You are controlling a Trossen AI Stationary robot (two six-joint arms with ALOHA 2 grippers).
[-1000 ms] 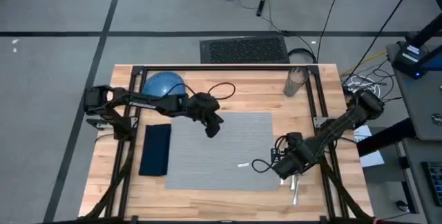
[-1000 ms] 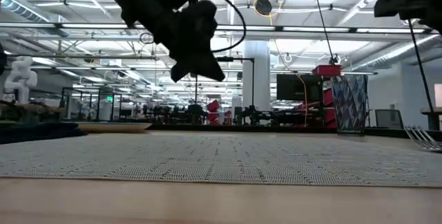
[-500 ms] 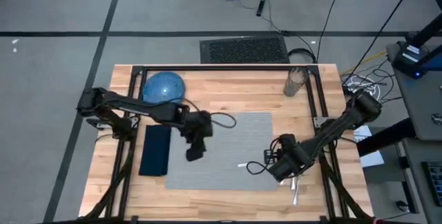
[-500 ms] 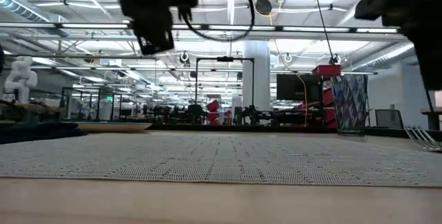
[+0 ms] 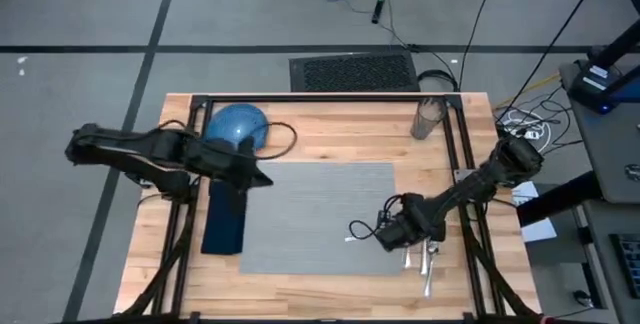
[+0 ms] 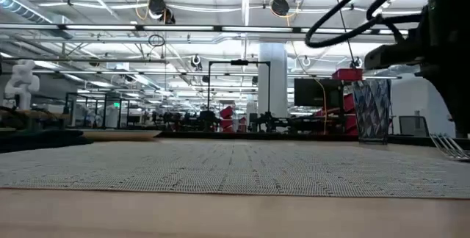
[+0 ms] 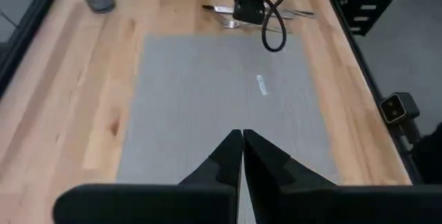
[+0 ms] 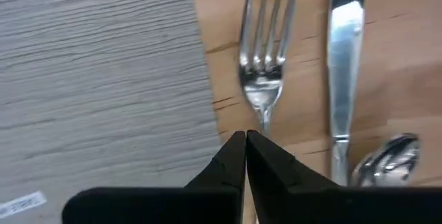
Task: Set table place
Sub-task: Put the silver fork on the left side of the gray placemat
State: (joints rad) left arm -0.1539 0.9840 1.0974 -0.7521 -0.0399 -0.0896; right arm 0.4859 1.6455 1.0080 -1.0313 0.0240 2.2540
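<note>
My right gripper (image 8: 244, 135) has its fingers pressed together and holds nothing; it is over the fork (image 8: 264, 41) handle, beside the placemat's (image 5: 315, 214) right edge on the table (image 5: 330, 284). A knife (image 8: 343, 58) and a spoon (image 8: 383, 158) lie beside the fork. My left gripper (image 7: 242, 135), also closed and empty, hangs above the placemat's left edge, near the navy napkin (image 5: 224, 219) and the blue dish (image 5: 238, 124).

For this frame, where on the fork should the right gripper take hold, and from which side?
Probably the fork's narrow neck just below the tines, coming straight down from above. It lies flat on the table beside the placemat, with the knife parallel on its other side, so the fingers should straddle its width. The right gripper, shut, already hovers there.
</note>
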